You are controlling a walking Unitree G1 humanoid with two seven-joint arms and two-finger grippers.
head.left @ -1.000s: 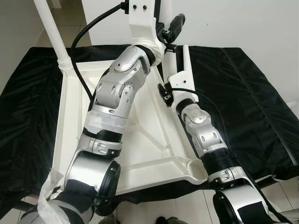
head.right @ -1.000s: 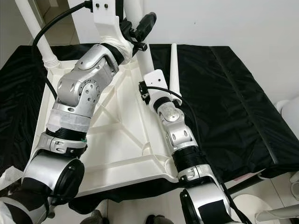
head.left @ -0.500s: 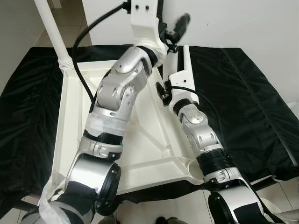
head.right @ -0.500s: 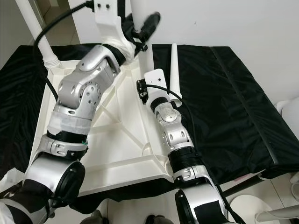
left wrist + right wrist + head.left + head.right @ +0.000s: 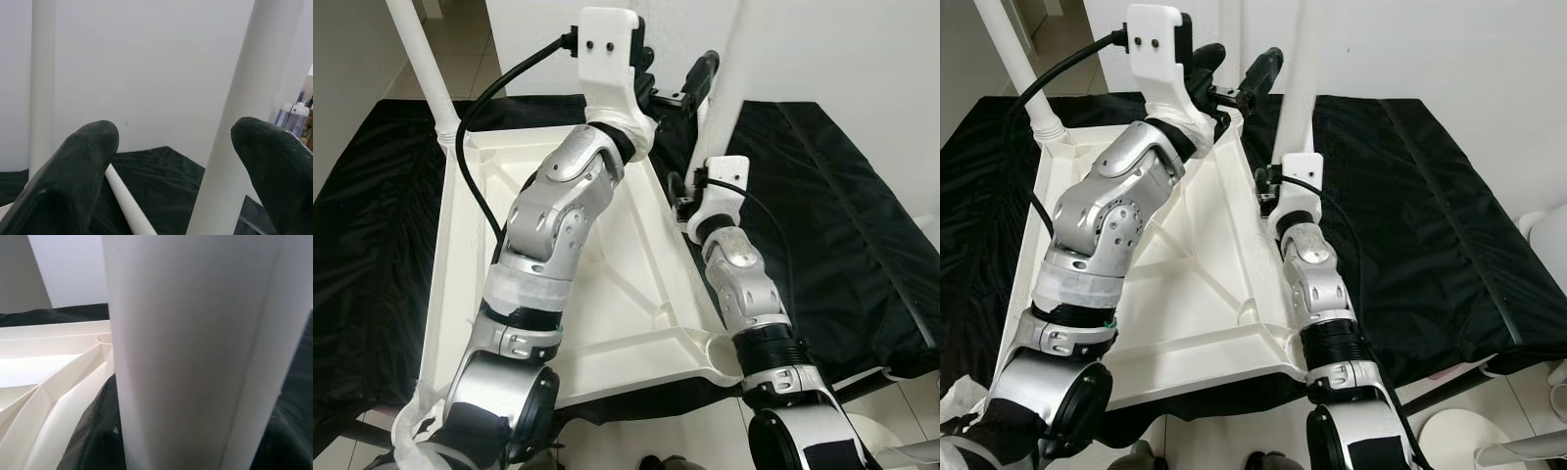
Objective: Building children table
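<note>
This looks like a plain room in a home, set up for putting furniture together. A low counter (image 5: 862,245) covered in black sheeting stands against a bare white wall (image 5: 1449,49), and pale floor tiles (image 5: 460,49) run past it at the far left, with more pale floor (image 5: 1528,431) showing at the near right. An upturned white plastic tabletop (image 5: 636,323) with moulded ribs lies on the sheeting, one white leg (image 5: 421,59) already standing in its far left corner. In the left wrist view a blurred bottle (image 5: 292,117) stands off to one side.
</note>
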